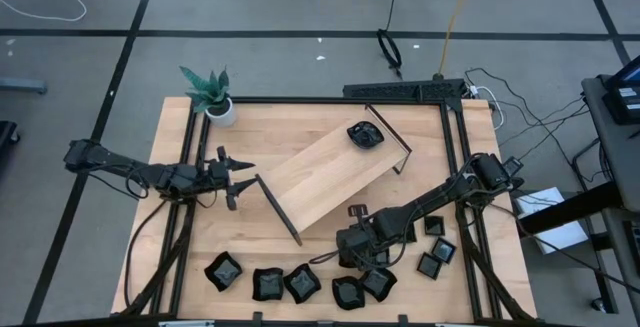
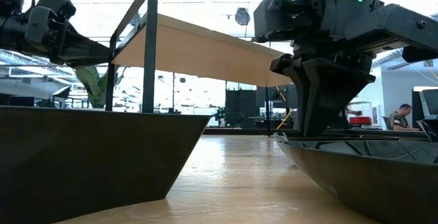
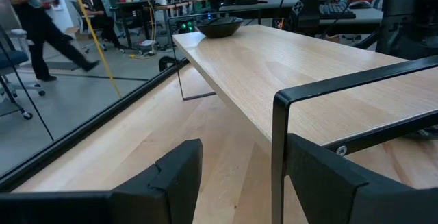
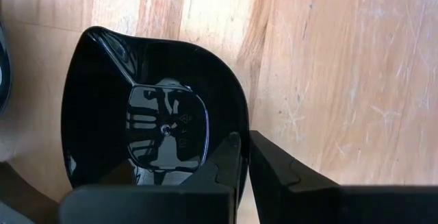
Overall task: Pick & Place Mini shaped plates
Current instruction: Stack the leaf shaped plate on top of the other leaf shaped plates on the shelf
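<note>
A pale wooden tray (image 1: 330,172) lies slantwise in the middle of the table, with one mini shaped plate (image 1: 366,135) on its far end. Several glossy black plates lie along the near edge, among them one at the left (image 1: 223,272) and a small square one at the right (image 1: 435,265). My right gripper (image 1: 352,250) points steeply down at the near right and is shut on one black plate (image 4: 137,114). My left gripper (image 1: 240,174) waits open and level beside the tray's left end rail (image 3: 277,148). My right gripper pinches the rim (image 4: 243,125) of the black plate between its two fingers. One finger (image 4: 226,166) is inside the dish and the other (image 4: 280,172) is outside, over the table. The fingers come from above, slanting down. Whether the plate is lifted clear, I cannot tell.
A small potted plant (image 1: 212,95) stands at the far left corner. A black frame (image 1: 455,167) runs along the table's sides. In the low view one plate (image 2: 89,155) stands close to the camera at the left. People (image 3: 41,25) move in the room beyond.
</note>
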